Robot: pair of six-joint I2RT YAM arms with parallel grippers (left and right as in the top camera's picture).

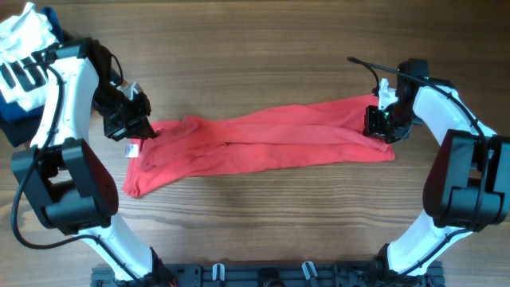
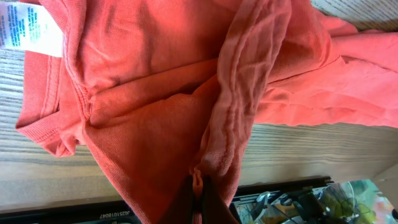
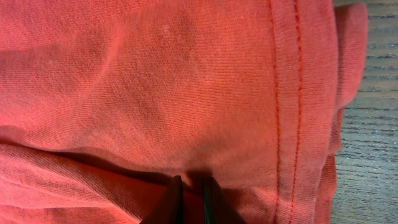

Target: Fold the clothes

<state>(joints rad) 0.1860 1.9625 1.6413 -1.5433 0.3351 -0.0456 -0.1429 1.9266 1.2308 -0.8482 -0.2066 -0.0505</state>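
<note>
Nearest, bare wooden table (image 1: 263,215) lay just past the arm mounts. Beyond that we saw the red T-shirt (image 1: 263,143) mid-table, pulled into a long rumpled band running left to right. It was doubled over lengthwise, and its left end sagged toward the near edge. The left gripper (image 1: 140,127) was clamped on the shirt's left end, and in the wrist view a ridge of fabric sat pinched between its closed fingers. A white care label (image 2: 28,28) showed near that end. The right gripper (image 3: 193,190) was pinched tight on fabric at the shirt's right end, close to the stitched hem (image 3: 286,112). Farthest, in the back left corner, a white black-striped garment (image 1: 22,56) lay over navy clothes (image 1: 12,123), partly hidden behind the left arm.
</note>
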